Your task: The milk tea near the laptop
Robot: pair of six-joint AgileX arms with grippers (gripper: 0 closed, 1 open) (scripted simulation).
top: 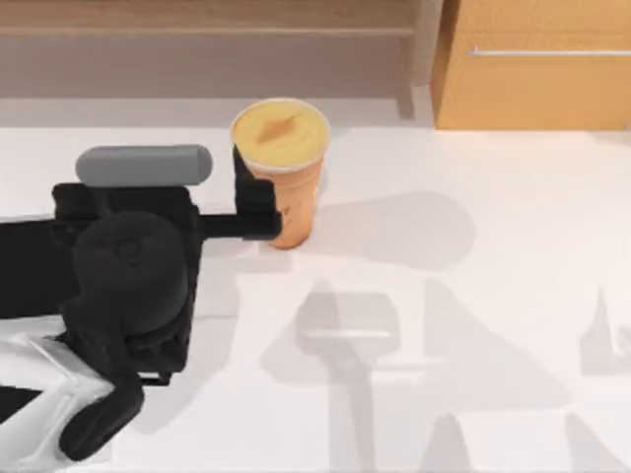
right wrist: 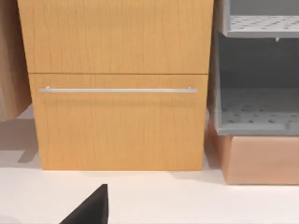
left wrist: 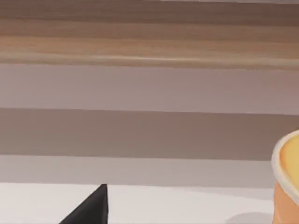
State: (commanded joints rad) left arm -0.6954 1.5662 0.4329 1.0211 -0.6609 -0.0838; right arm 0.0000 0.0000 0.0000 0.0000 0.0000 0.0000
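White table (top: 493, 296), left hand (top: 258, 202) touching milk tea (top: 284, 168)

Tapered orange-tan milk tea cup (top: 288, 187): pale rim, flat yellow-orange top, small dark side marks. Black left gripper (top: 258, 202). White tabletop (top: 493, 325). Honey-coloured wood-grain cabinet (right wrist: 117, 84), silver handle bar (right wrist: 117, 90).

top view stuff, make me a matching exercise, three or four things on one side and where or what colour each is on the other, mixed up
Things:
1. milk tea
2. left end effector
3. wooden cabinet
4. grey cylinder

Descriptions:
A. black, at the left side of the cup
B. light wood with a silver bar handle, at the back right
C. orange-tan, standing upright on the white table
D. lying on top of the left arm, left of the cup

Pairs: 1-C, 2-A, 3-B, 4-D
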